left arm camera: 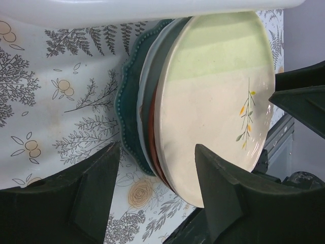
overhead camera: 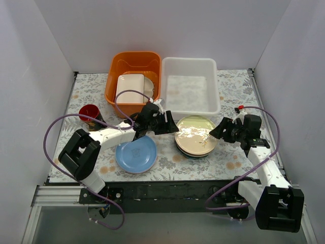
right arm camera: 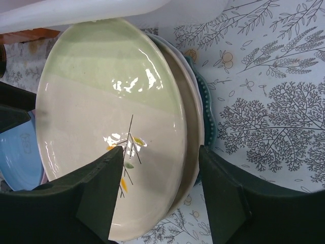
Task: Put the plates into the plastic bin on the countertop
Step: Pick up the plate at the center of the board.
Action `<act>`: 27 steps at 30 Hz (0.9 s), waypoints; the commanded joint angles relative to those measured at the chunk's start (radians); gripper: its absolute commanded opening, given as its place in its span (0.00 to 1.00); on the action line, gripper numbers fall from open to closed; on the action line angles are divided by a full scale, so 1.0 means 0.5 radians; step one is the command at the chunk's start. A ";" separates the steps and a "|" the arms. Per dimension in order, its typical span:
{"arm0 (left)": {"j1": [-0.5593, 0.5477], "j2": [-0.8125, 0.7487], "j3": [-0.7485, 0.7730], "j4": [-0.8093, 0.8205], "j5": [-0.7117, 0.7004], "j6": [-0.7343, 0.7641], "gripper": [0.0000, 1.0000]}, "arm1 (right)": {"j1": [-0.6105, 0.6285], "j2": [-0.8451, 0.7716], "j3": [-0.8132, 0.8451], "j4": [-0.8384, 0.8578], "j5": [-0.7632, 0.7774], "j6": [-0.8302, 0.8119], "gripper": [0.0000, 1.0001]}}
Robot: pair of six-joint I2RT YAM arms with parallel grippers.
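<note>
A stack of plates [overhead camera: 196, 136] sits on the floral countertop [overhead camera: 228, 162], topped by a cream and green plate with a leaf sprig [left arm camera: 213, 96] [right arm camera: 111, 122]; red-brown and teal scalloped rims [left arm camera: 128, 117] show beneath. A light blue plate [overhead camera: 135, 154] lies alone to the left. The white plastic bin [overhead camera: 190, 85] stands behind the stack. My left gripper [overhead camera: 168, 123] is open at the stack's left edge, its jaws either side of the rims [left arm camera: 157, 175]. My right gripper [overhead camera: 219, 130] is open at the right edge, its jaws astride the top plate's rim [right arm camera: 160, 180].
An orange tub [overhead camera: 133, 76] holding a cream rectangular dish [overhead camera: 130, 87] stands left of the bin. A red cup [overhead camera: 90, 113] is at the far left. White walls close in on three sides.
</note>
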 commanded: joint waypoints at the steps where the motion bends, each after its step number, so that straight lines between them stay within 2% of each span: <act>1: -0.022 0.008 0.090 0.019 -0.016 0.006 0.58 | -0.032 0.018 -0.016 0.106 -0.133 0.019 0.66; 5: -0.028 0.008 0.090 0.019 -0.023 0.009 0.54 | -0.041 0.018 -0.026 0.125 -0.176 0.032 0.59; 14: -0.031 0.060 0.075 0.019 -0.041 0.006 0.42 | -0.060 0.012 -0.078 0.180 -0.247 0.071 0.55; 15: -0.031 0.072 0.072 0.019 -0.038 -0.001 0.36 | -0.066 0.015 -0.087 0.192 -0.262 0.081 0.55; 21: -0.031 0.134 0.075 0.019 -0.032 -0.025 0.17 | -0.087 0.000 -0.127 0.232 -0.327 0.114 0.53; 22: -0.031 0.146 0.081 0.019 -0.026 -0.031 0.11 | -0.091 -0.003 -0.130 0.229 -0.333 0.118 0.52; 27: -0.034 0.171 0.084 0.022 -0.026 -0.044 0.06 | -0.112 -0.055 -0.191 0.345 -0.431 0.167 0.49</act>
